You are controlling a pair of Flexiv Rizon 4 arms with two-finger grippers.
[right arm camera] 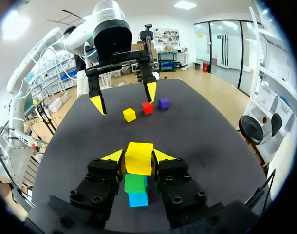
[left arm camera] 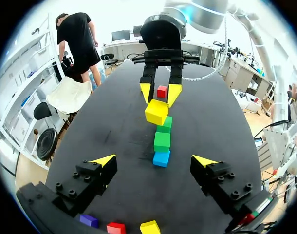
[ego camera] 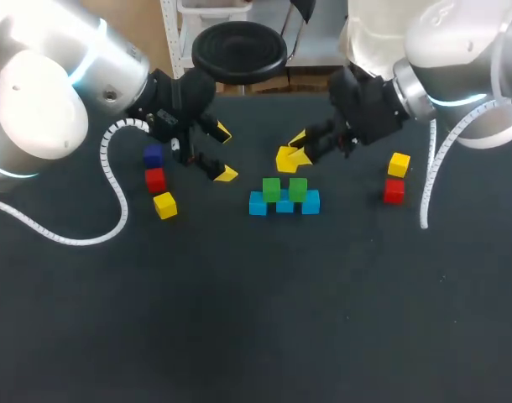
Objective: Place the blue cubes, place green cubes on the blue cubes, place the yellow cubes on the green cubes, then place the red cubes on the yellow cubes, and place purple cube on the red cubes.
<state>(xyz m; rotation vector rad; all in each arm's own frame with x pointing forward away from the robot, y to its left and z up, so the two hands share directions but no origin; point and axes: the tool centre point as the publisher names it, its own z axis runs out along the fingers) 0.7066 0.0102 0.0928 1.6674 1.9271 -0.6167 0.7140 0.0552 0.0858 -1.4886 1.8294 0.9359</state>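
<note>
Three blue cubes (ego camera: pixel 284 205) lie in a row at the table's middle, with two green cubes (ego camera: pixel 271 189) on top of them. My right gripper (ego camera: pixel 296 151) hangs just behind and above this row, shut on a yellow cube (ego camera: pixel 286 158). In the right wrist view the yellow cube (right arm camera: pixel 139 158) sits between the fingers, above a green cube (right arm camera: pixel 135 183) and a blue cube (right arm camera: pixel 138 199). My left gripper (ego camera: pixel 224 153) stands open and empty to the left of the row. From the left wrist, the held yellow cube (left arm camera: pixel 156 111) hovers over the green cubes (left arm camera: pixel 162 141).
At the left stand a purple cube (ego camera: pixel 153 155), a red cube (ego camera: pixel 155 179) and a yellow cube (ego camera: pixel 164 205). At the right stand another yellow cube (ego camera: pixel 398 164) and a red cube (ego camera: pixel 394 191). The dark table (ego camera: pixel 256 319) stretches toward the front.
</note>
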